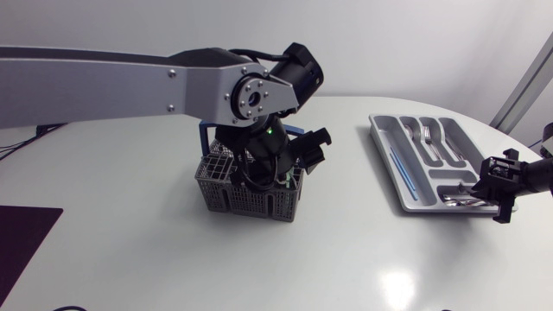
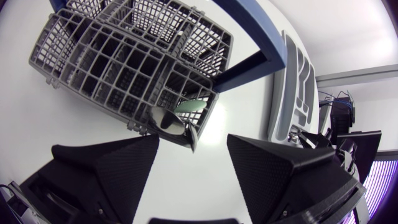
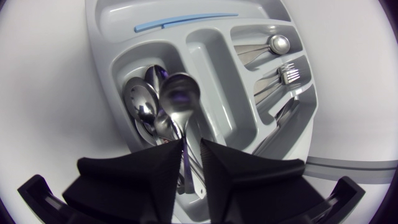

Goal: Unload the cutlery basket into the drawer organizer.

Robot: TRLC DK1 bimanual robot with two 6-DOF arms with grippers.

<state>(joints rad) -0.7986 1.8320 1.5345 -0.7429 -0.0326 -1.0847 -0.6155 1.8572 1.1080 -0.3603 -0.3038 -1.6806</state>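
Shiny steel spoon (image 3: 180, 93) is pinched by the right black gripper (image 3: 191, 146); dropped crooked, it could get bounced off the grey plastic organizer (image 3: 102, 50).

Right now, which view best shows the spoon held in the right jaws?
The right wrist view: the spoon is close and central, its handle pinched between the right jaws, its bowl over the organizer. The head view shows only a small glint there. The left wrist view shows the organizer far off, no spoon discernible.

Bright even light, glare spot on table (image 1: 399, 289), soft shadows, wrist views warped (fisheye) at edges
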